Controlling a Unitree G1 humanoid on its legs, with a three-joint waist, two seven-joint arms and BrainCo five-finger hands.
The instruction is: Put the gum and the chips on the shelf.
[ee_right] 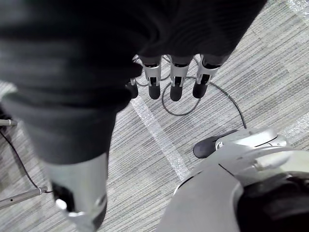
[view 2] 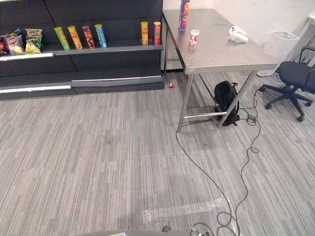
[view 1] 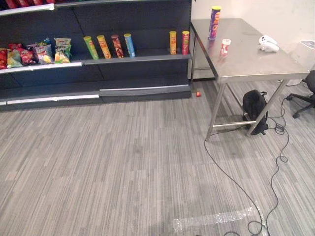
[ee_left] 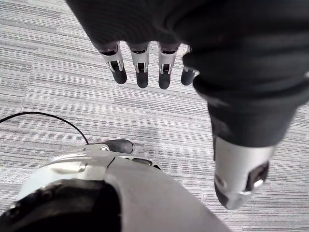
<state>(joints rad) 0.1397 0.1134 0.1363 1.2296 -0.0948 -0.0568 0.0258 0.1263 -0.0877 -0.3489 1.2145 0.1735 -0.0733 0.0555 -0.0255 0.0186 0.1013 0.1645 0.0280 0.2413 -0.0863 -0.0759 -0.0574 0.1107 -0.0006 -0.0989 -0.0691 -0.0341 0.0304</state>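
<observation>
- Left wrist view: the left hand [ee_left: 141,67] hangs with its fingers straight and slightly apart and the thumb [ee_left: 239,179] off to one side. It holds nothing, and striped grey floor [ee_left: 58,72] lies past the tips.
- Right wrist view: the right hand [ee_right: 176,84] is the same, with loose, spread, empty fingers. A strip of clear tape [ee_right: 159,140] runs on the floor beyond the fingertips.
- The eye views take in what stands well away from both sets of fingers. A steel bench [view 1: 246,64] is far ahead, on the right fingers' side.
- On the bench the tall purple chips can [view 1: 214,22] stands upright at the far end. The small red-and-white gum canister [view 1: 225,47] stands upright a little nearer the fingers, apart from the can, and no fingers touch either one.
- A white controller [view 1: 268,44] lies farther along the bench, and a black backpack [view 1: 254,105] sits on the floor beneath it.
- Far ahead on the left fingers' side, the dark shelf [view 1: 138,59] carries a row of chip cans [view 1: 104,46] and snack bags [view 1: 37,53].
- The right eye view adds an office chair [view 2: 295,76] and a white bin [view 2: 281,44] past the bench.
</observation>
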